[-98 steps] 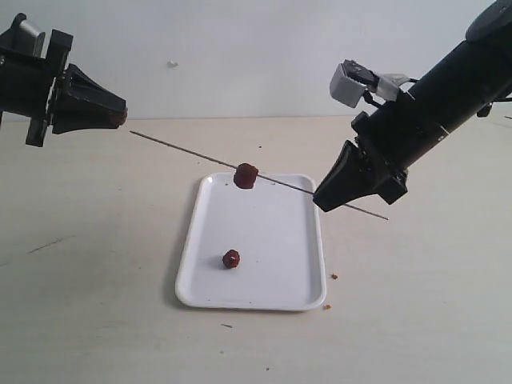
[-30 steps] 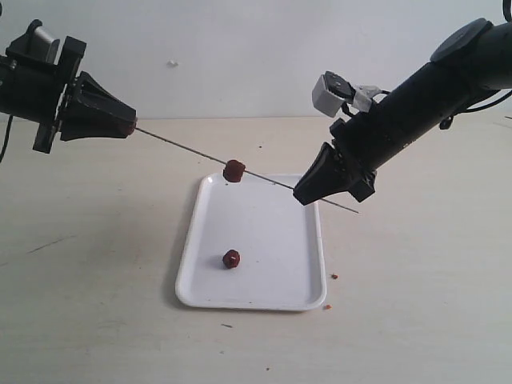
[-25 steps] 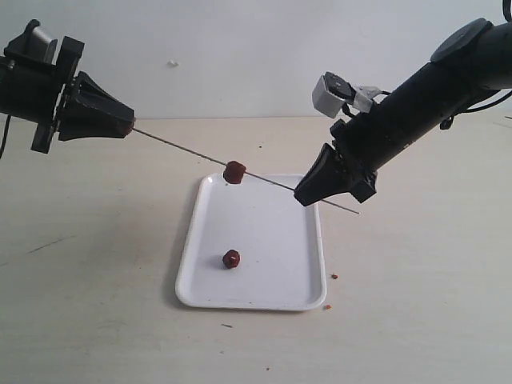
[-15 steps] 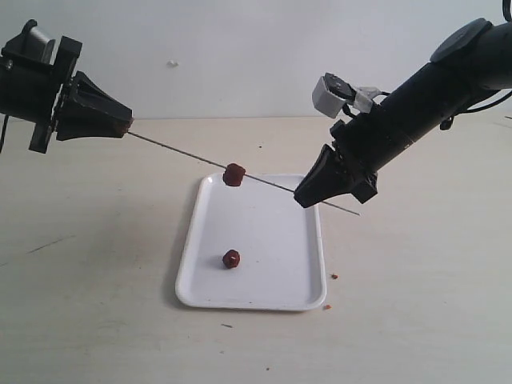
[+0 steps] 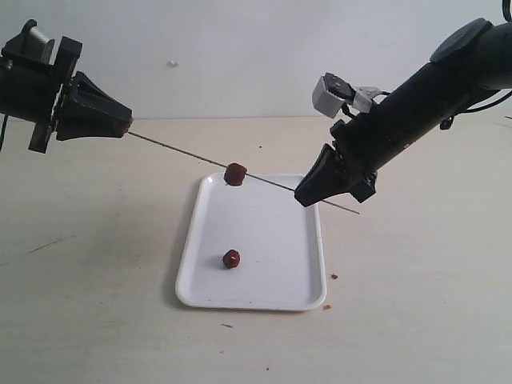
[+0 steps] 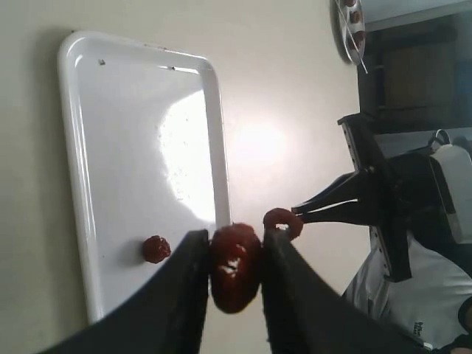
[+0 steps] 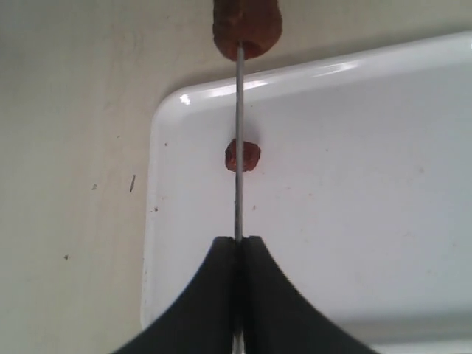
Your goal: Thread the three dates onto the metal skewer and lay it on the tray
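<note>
My right gripper (image 5: 307, 194) (image 7: 238, 247) is shut on the thin metal skewer (image 5: 184, 152) (image 7: 238, 147) and holds it slanted above the white tray (image 5: 308, 240) (image 7: 383, 96) (image 6: 214, 140). One date (image 5: 235, 174) (image 7: 247, 26) (image 6: 284, 220) is threaded mid-way along it. My left gripper (image 5: 128, 126) (image 6: 234, 254) is shut on a second date (image 6: 236, 269) at the skewer's far tip; whether the tip is inside it is hidden. The third date (image 5: 231, 258) (image 7: 243, 155) (image 6: 155, 249) lies loose on the tray.
Tiny brown crumbs (image 5: 334, 276) lie on the beige table (image 5: 96, 264) beside the tray's right edge and front. A small dish (image 6: 352, 21) with dark pieces sits at the table's far edge in the left wrist view.
Since 3.3 s ago the right gripper carried the skewer leftward and the left gripper barely moved near its tip. Over the last second both arms have barely moved.
</note>
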